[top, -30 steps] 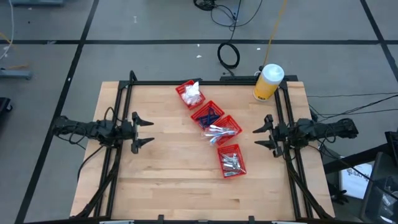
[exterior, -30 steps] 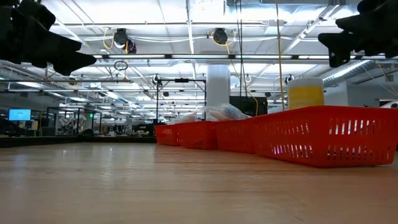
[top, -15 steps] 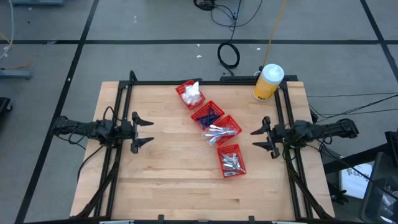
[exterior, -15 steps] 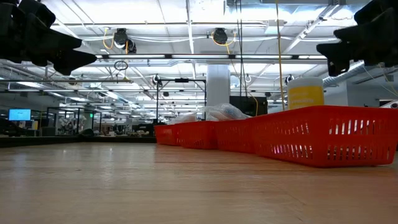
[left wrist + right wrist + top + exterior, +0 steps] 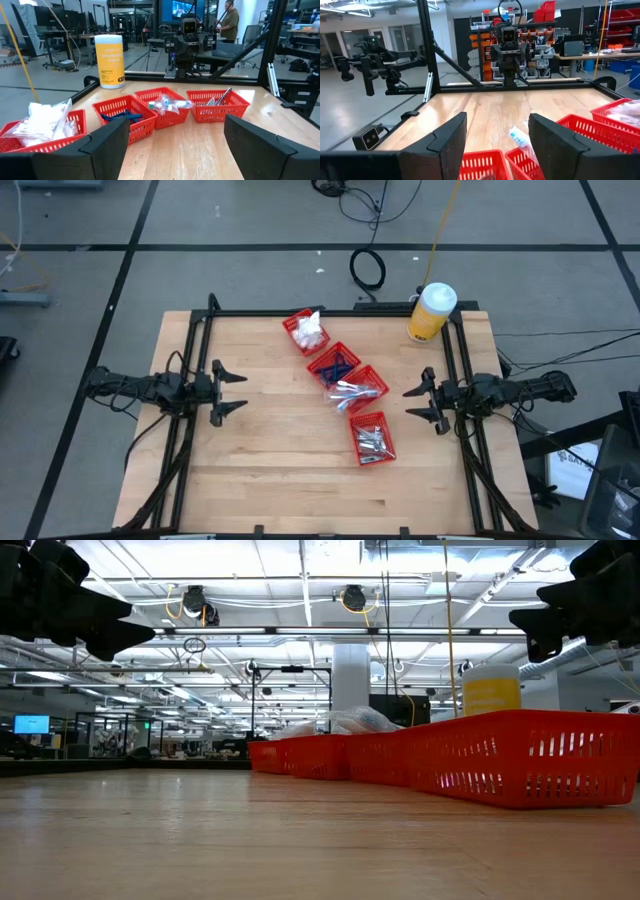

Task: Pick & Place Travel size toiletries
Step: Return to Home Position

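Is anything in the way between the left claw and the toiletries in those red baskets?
Nothing visible: only bare table lies between the open left gripper and the toiletries, which sit inside red bins.

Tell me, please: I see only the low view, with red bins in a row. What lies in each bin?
Observer: From above, four red bins run diagonally; the farthest from your camera holds white packets.
Operator: And the nearest one?
Observer: Small silvery pieces lie in it.
Operator: Do the grippers hold anything?
Observer: No. The left gripper and the right gripper are open and empty, at opposite sides of the table.
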Robot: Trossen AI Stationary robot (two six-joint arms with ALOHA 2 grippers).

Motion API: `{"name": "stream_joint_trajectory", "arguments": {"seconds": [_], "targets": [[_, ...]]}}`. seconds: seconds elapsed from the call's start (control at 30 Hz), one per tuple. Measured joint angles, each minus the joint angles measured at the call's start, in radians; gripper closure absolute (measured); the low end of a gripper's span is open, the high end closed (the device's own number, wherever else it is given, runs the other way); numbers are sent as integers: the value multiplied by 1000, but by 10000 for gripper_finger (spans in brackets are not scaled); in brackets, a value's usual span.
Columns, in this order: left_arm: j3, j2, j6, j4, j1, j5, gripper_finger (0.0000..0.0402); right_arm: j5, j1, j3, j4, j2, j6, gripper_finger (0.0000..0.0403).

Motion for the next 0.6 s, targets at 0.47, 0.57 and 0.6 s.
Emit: {"name": "stream_joint_trajectory", "arguments": {"seconds": [0.47,0.57,0.6], "targets": [[0,0,0,0,0,0,79,0,0,-1,0,0,0,202],[0,0,0,0,0,0,84,0,0,-1,0,0,0,202],[0,0,0,0,0,0,86,0,0,-1,0,0,0,202]]}}
